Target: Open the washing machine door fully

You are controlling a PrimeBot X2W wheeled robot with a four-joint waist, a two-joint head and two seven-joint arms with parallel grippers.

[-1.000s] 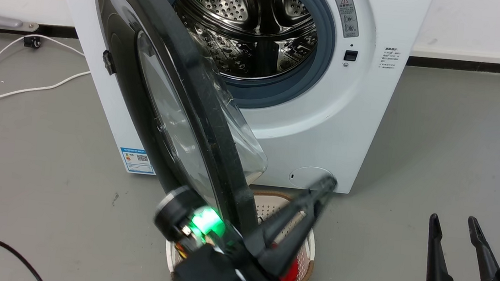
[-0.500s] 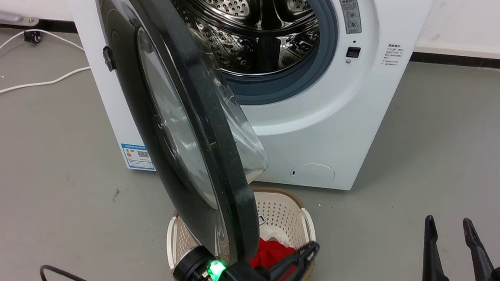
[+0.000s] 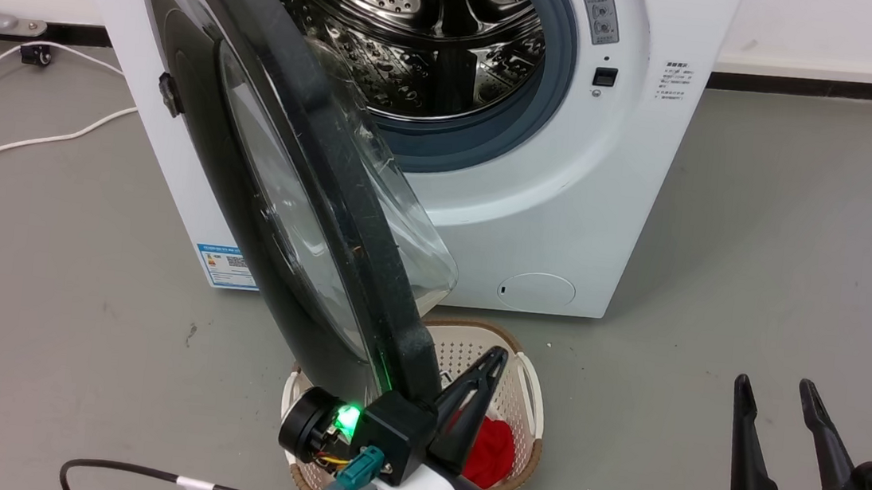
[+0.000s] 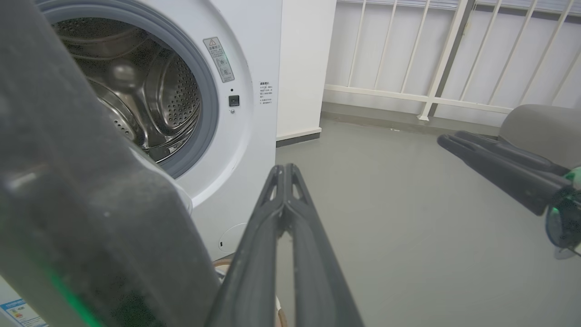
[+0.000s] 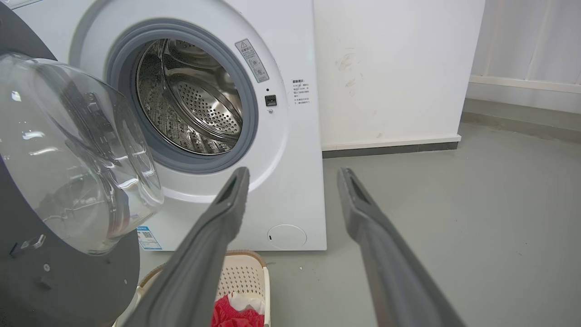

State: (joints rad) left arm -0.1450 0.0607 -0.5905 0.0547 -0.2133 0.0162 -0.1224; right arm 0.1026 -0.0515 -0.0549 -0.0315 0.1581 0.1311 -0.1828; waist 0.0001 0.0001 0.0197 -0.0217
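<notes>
Squarely ahead stands the washing machine (image 3: 567, 210), its drum mouth uncovered. Its door (image 3: 266, 181) hangs swung out about halfway from its left side, nearly edge-on in the head view, with its lower rim above the laundry basket (image 3: 528, 382). Bare grey floor (image 3: 765, 229) lies open to the right. The left gripper (image 3: 496, 356), fingers pressed together on nothing, sits just beside the door's bottom edge. The right gripper (image 3: 773, 383), fingers apart, hovers well clear.

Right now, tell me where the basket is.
Head view, bottom centre: the basket stands on the floor before the washer, partly under the open door.
</notes>
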